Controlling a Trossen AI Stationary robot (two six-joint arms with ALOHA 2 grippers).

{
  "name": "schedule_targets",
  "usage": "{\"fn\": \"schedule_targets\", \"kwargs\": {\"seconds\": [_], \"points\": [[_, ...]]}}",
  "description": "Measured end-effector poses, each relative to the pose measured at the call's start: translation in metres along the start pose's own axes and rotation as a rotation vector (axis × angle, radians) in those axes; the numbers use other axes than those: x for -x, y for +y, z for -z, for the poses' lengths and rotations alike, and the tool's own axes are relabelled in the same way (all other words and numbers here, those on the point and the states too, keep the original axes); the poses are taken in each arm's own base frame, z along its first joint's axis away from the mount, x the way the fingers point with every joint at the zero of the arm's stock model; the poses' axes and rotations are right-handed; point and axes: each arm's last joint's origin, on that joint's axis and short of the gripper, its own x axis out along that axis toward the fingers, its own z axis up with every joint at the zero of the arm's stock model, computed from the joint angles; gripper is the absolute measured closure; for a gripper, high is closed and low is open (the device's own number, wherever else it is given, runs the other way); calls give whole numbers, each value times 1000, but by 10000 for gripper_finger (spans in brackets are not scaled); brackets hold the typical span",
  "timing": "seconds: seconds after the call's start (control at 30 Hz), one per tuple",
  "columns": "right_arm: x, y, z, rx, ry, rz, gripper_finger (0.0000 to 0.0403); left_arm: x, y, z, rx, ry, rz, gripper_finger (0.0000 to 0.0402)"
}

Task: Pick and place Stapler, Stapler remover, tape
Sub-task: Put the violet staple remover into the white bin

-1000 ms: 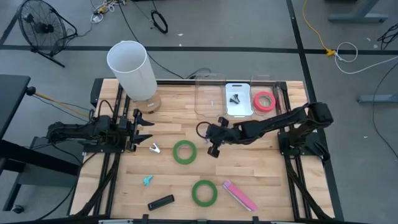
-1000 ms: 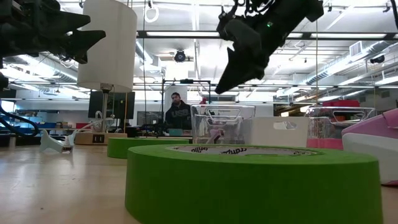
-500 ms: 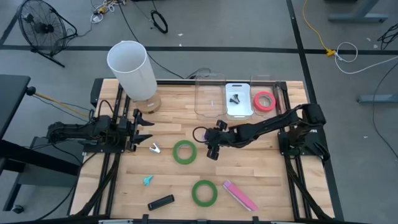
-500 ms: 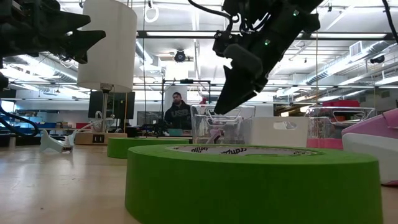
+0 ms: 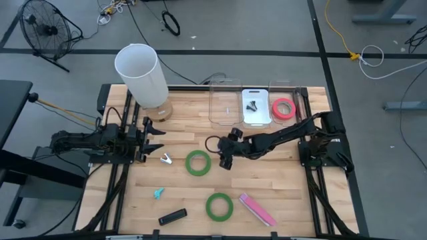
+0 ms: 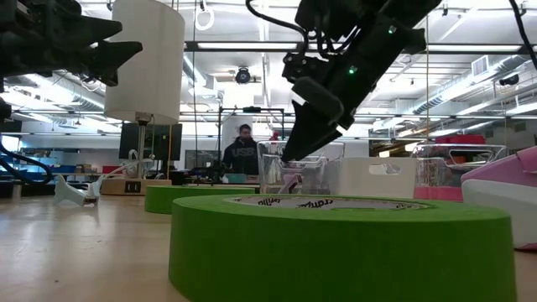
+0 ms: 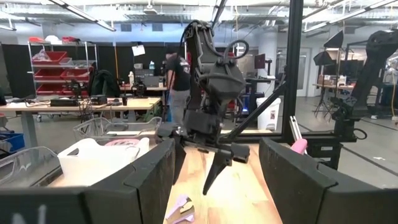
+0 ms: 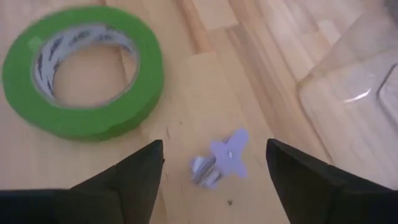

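My right gripper (image 5: 223, 162) hangs open, pointing down, over the table's middle, just right of a green tape roll (image 5: 197, 163). In the right wrist view a small lilac stapler remover (image 8: 221, 158) lies on the wood between the open fingers of my right gripper (image 8: 214, 146), untouched, with the green tape roll (image 8: 81, 71) beside it. A second green tape roll (image 5: 219, 206) and a pink stapler (image 5: 257, 209) lie near the front edge. A red tape roll (image 5: 284, 108) rests in a clear bin. My left gripper (image 5: 159, 140) waits open at the left.
A white cylinder (image 5: 140, 73) stands at the far left. Clear bins (image 5: 225, 103) and a white tray (image 5: 255, 107) line the far edge. Another pale stapler remover (image 5: 165, 159), a teal one (image 5: 158, 193) and a black stapler (image 5: 173, 217) lie at front left. A person (image 6: 244, 155) stands beyond the table.
My right gripper has moved toward the table's left edge and down, closer to the green tape roll, and has opened. The things on the table lie where they were.
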Motion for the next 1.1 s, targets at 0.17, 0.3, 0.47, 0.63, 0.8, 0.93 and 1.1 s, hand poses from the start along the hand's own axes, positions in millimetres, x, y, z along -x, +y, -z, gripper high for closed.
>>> {"fn": "schedule_targets", "kwargs": {"seconds": [0.17,0.3,0.47,0.63,0.8,0.93,1.1], "points": [[-1,-4,-1,-9,-2,14,119,0,0,0,0,2,1,165],[-10,-3,3,-7,18,20,119,0,0,0,0,3,0,165],[-23,-2,9,-4,40,19,119,0,0,0,0,6,0,165],[-23,-5,7,-24,44,4,120,0,0,0,0,5,0,165],[-26,-8,10,-34,71,18,120,0,0,1,0,7,0,165],[-28,-8,12,-39,80,20,120,0,0,1,0,6,0,165],[-31,-8,14,-65,98,21,147,0,0,0,0,5,0,165]]}}
